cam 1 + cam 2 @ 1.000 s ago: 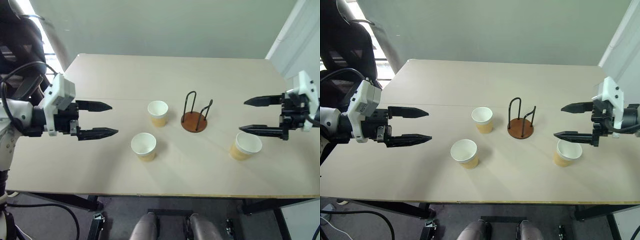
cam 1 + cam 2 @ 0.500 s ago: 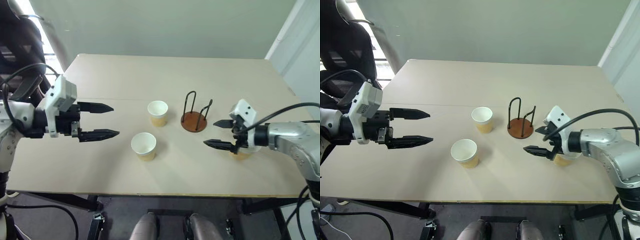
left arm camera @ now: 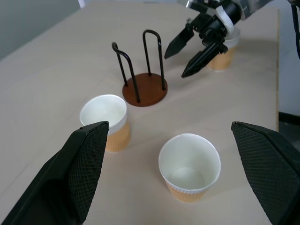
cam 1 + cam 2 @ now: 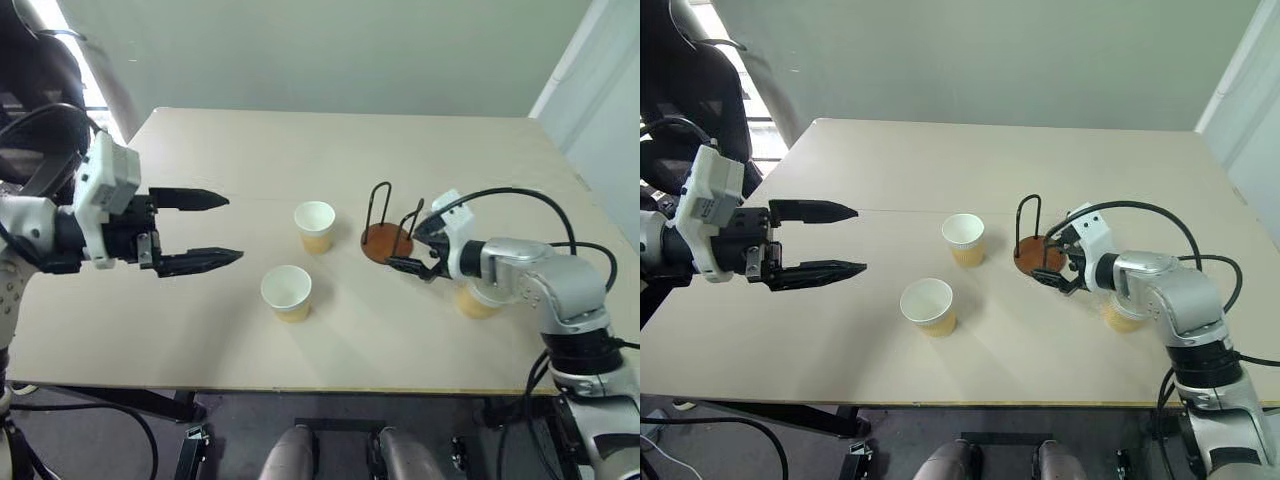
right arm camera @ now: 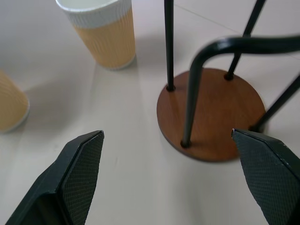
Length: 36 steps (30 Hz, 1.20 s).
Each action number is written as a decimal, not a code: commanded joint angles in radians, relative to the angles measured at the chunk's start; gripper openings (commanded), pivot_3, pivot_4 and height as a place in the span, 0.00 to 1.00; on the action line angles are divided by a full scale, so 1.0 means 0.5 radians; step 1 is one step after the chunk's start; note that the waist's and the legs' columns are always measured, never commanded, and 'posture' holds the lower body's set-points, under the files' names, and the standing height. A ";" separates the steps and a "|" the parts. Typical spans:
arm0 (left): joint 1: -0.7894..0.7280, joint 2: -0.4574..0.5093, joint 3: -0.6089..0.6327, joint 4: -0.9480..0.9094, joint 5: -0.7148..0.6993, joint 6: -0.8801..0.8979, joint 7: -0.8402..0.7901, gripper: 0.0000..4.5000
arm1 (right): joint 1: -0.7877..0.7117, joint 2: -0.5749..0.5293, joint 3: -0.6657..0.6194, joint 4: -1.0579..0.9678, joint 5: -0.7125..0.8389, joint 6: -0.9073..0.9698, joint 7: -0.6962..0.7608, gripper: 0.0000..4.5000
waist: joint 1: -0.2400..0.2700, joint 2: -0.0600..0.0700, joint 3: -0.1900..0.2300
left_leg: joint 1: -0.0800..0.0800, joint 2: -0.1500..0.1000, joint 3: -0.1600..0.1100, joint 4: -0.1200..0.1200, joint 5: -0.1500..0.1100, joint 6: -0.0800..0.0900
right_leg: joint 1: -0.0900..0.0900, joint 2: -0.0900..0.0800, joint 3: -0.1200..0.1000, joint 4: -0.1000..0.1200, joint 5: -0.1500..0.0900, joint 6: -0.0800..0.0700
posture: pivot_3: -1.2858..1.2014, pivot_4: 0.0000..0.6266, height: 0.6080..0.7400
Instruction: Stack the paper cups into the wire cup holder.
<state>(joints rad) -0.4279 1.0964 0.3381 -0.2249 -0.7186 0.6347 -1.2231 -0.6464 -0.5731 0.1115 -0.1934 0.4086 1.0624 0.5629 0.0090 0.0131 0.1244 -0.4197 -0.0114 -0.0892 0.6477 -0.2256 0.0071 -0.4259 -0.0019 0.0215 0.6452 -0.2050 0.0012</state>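
Reaching low, right tool (image 4: 409, 252) gapes beside wire cup holder (image 4: 387, 243).

A plain lab or office room – bare pale wall (image 4: 330, 50), beige table (image 4: 330, 150), black chair (image 4: 690, 90) beside it

Three upright paper cups (image 4: 286, 291) around empty wire cup holder (image 4: 386, 242)

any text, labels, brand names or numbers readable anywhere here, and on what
None can be read.
The three tan-yellow tapered paper cups: plain ribbed sides, no print.
The black wire cup holder on its round reddish-brown disc base: no label.
The beige table top: bare, no markings.
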 commanded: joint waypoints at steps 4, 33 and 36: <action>0.028 -0.046 0.144 -0.059 -0.003 -0.135 0.059 0.99 | -0.097 0.083 0.002 0.097 -0.106 -0.161 -0.057 1.00 | 0.000 0.000 0.000 | 0.000 0.000 0.000 0.000 0.000 -0.001 | 0.000 0.000 0.000 0.000 0.000 -0.001 | 0.52 0.24 1.00; 0.099 0.010 0.171 -0.069 -0.030 -0.145 0.042 1.00 | 0.063 -0.152 0.069 -0.085 -0.051 -0.470 0.605 0.01 | 0.011 -0.001 -0.001 | -0.003 0.000 0.000 -0.001 -0.004 -0.012 | -0.001 0.000 -0.001 -0.002 -0.001 -0.003 | 0.52 0.24 1.00; 0.079 0.015 0.146 -0.055 -0.030 -0.144 0.029 1.00 | 0.166 -0.307 0.040 -0.247 0.064 -0.549 0.868 0.01 | 0.008 -0.001 0.000 | -0.003 0.000 0.000 -0.002 -0.002 -0.019 | -0.002 0.001 -0.001 -0.002 -0.001 -0.003 | 0.52 0.24 1.00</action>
<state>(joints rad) -0.3697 1.0831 0.3895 -0.2414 -0.7234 0.5701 -1.2013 -0.5604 -0.7019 0.1458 -0.2434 0.3954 0.8213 0.9248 0.0128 0.0124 0.1242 -0.4212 -0.0110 -0.0894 0.6465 -0.2258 -0.0041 -0.4267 -0.0011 0.0213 0.6442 -0.2057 -0.0003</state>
